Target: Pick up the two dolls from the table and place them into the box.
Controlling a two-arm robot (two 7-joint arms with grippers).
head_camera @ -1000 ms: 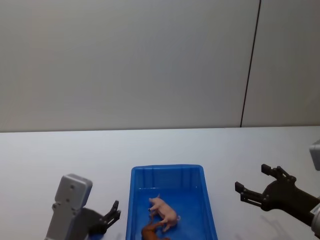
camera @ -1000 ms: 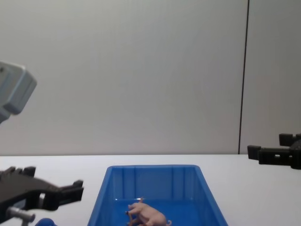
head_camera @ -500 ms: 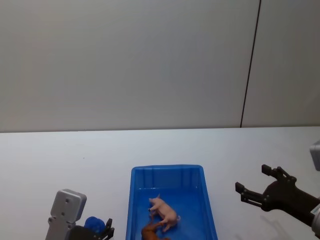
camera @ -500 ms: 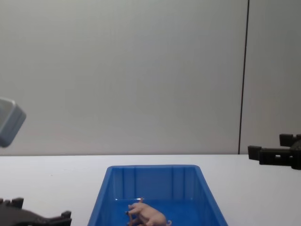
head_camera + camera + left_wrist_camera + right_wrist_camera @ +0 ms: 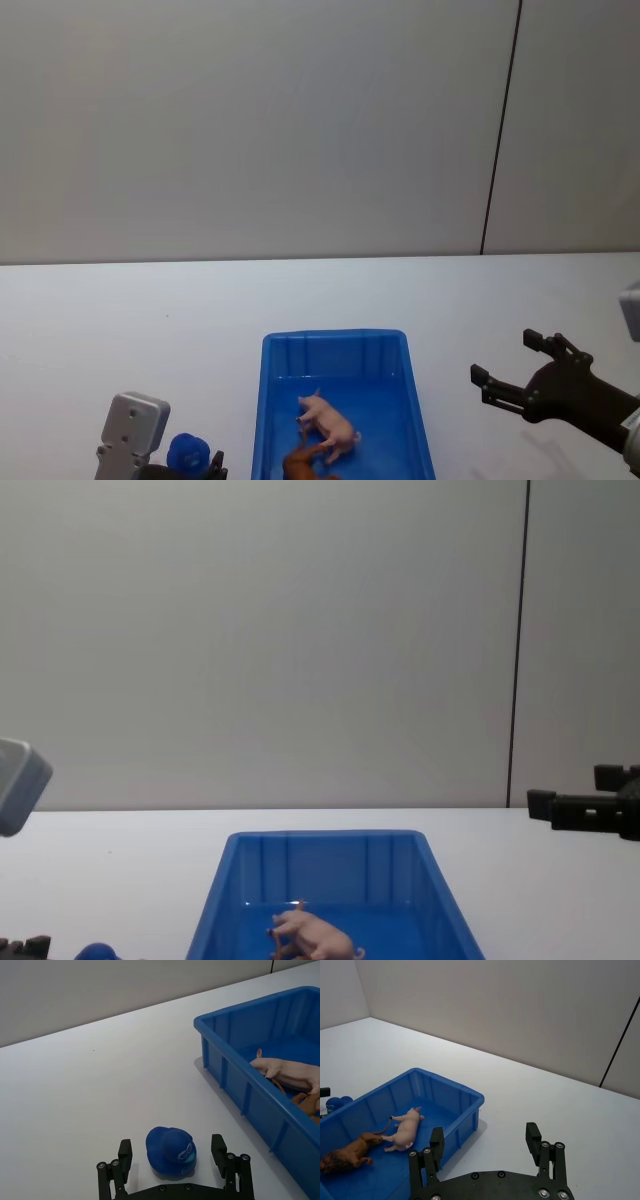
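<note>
Pig [image 5: 406, 1131] and lion [image 5: 345, 1154] in box [image 5: 270, 400]; left gripper [image 5: 174, 1162] wide open, straddling blue duck [image 5: 171, 1149], not touching; right gripper [image 5: 485, 1147] open, empty.

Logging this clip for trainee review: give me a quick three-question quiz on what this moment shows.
1. True or false: the pig and the lion both lie inside the blue box.
2. What sits on the table between the left tool's fingers? A) blue duck B) red ball C) cup
3. Fill in: the right tool hangs open ____ the box.

Key: 1 true. 2 A, the blue duck. 3 beside, over bare table.
</note>
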